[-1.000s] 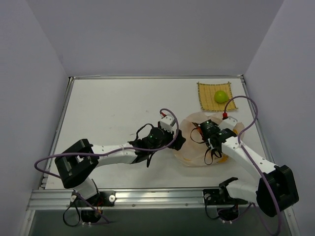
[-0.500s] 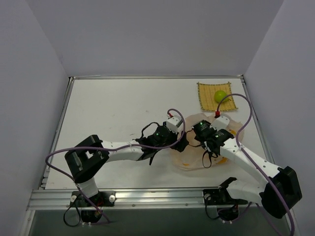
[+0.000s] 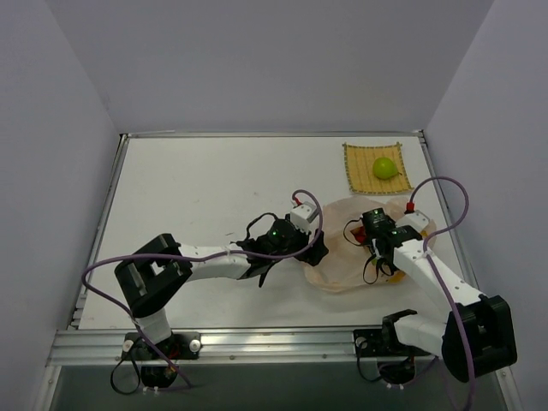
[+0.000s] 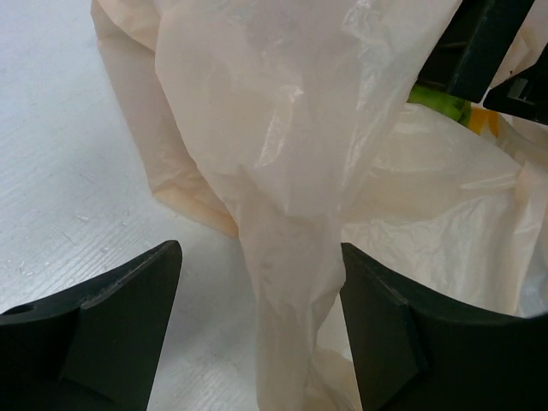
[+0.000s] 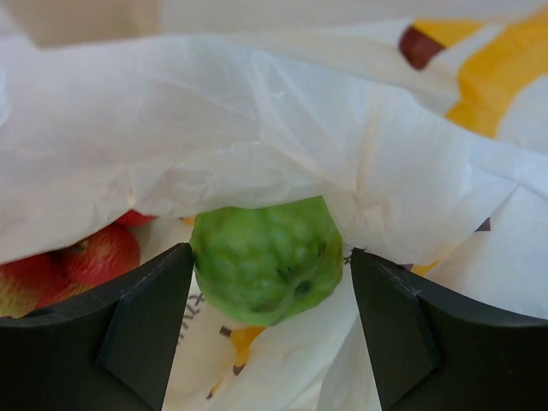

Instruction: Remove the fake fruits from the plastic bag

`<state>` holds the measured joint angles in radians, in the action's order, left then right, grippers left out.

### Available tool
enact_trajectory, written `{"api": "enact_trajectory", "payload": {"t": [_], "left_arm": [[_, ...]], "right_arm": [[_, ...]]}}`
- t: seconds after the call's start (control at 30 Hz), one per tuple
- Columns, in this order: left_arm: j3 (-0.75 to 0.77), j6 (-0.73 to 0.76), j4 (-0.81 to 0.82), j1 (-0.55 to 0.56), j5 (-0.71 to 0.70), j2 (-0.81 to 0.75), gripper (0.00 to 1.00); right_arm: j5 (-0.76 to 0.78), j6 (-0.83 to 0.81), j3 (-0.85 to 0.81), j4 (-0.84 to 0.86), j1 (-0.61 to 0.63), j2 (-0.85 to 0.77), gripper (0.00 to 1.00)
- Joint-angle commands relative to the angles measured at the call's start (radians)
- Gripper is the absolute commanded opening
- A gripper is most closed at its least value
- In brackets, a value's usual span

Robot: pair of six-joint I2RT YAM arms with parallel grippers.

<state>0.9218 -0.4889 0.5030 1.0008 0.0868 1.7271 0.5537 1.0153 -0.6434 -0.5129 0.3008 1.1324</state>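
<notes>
Mid-extraction. One yellow-green fruit (image 3: 385, 168) sat on the woven mat (image 3: 353, 158), just beyond the plastic bag (image 3: 338, 272). My right gripper (image 5: 271, 265) was inside the bag, jaws wide, with a bumpy green fruit (image 5: 261, 244) between the tips and small red apples (image 5: 90, 257) deeper in the bag. My left gripper (image 4: 259, 257) was also wide, straddling a fold at the bag's edge without gripping it. Next, as I judged it: close the right on the green fruit and lift it clear of the film.

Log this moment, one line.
left gripper: open, plastic bag fold between | right gripper: straddling green fruit, grip unclear | round fruit: on mat
</notes>
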Motion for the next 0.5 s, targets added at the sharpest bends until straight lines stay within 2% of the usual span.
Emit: {"api": "enact_trajectory", "payload": {"t": [0.0, 0.1, 0.27, 0.37, 0.4, 0.47], "left_arm": [[0.043, -0.020, 0.031, -0.017, 0.014, -0.005, 0.70], [0.040, -0.031, 0.037, -0.024, 0.018, -0.001, 0.70], [0.043, -0.045, 0.054, -0.024, 0.047, 0.012, 0.71], [0.048, -0.046, 0.055, -0.024, 0.057, 0.028, 0.71], [0.049, -0.046, 0.055, -0.024, 0.059, 0.029, 0.71], [0.048, -0.050, 0.063, -0.024, 0.070, 0.029, 0.63]], "right_arm": [[0.028, -0.046, -0.013, 0.010, -0.046, 0.078, 0.71], [0.005, -0.087, -0.016, 0.063, -0.065, 0.130, 0.75], [-0.075, -0.116, 0.010, 0.175, -0.066, 0.181, 0.75], [-0.092, -0.132, 0.007, 0.178, -0.060, 0.159, 0.54], [-0.101, -0.138, 0.010, 0.177, -0.058, 0.105, 0.48], [-0.153, -0.153, 0.014, 0.169, -0.060, 0.031, 0.38]]}}
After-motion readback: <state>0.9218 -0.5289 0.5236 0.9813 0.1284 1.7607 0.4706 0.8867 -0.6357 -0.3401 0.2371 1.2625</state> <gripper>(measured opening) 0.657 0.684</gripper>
